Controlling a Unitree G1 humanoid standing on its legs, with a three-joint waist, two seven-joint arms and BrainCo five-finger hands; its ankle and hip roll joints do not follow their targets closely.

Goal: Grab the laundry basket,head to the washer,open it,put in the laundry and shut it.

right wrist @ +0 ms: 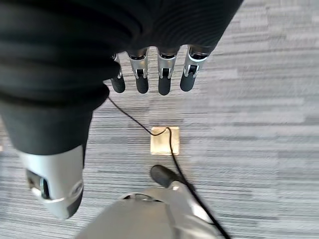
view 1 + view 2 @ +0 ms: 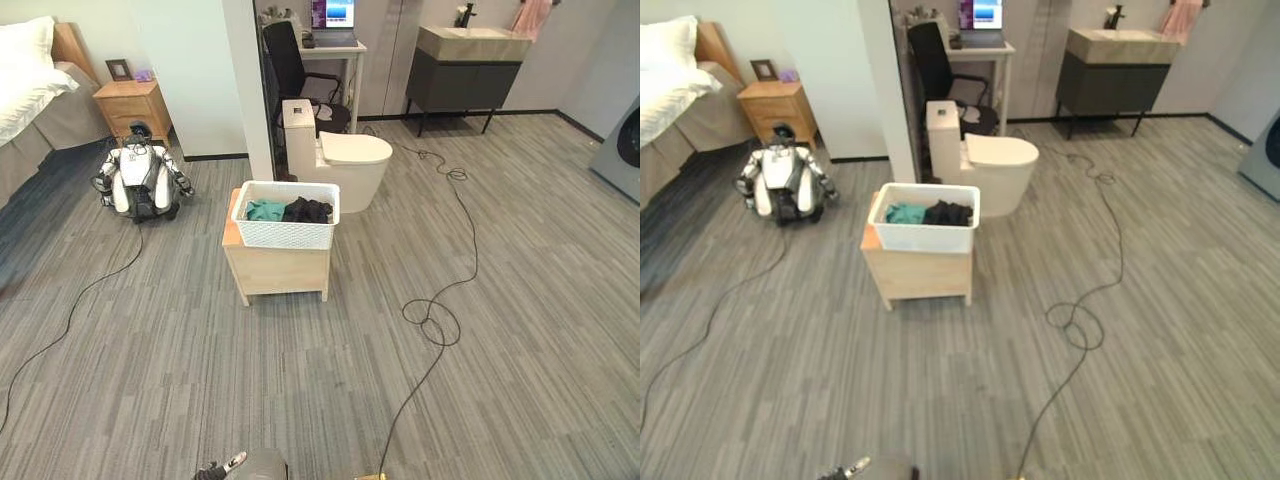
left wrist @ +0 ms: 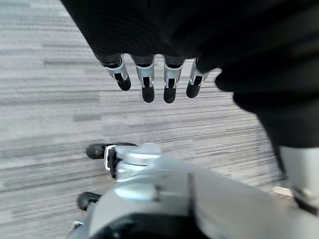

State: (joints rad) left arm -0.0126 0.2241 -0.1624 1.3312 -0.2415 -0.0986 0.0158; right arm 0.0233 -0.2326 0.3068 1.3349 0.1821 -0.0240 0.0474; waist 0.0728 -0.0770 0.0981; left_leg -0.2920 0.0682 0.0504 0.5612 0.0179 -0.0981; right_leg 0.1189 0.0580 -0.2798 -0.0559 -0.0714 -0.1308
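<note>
A white laundry basket (image 2: 285,222) holding teal and black clothes (image 2: 290,210) stands on a low wooden cabinet (image 2: 277,271) in the middle of the room, some way ahead of me. The washer (image 2: 625,150) shows at the far right edge. My left hand (image 3: 146,79) hangs over the grey floor with relaxed, straight fingers and holds nothing. My right hand (image 1: 163,74) hangs the same way, open and empty, far from the basket.
A white toilet (image 2: 350,165) stands just behind the basket beside a wall end (image 2: 245,90). Another small robot (image 2: 140,180) sits on the floor at the left, near a nightstand (image 2: 130,105) and a bed (image 2: 30,90). A dark vanity (image 2: 470,75) is at the back.
</note>
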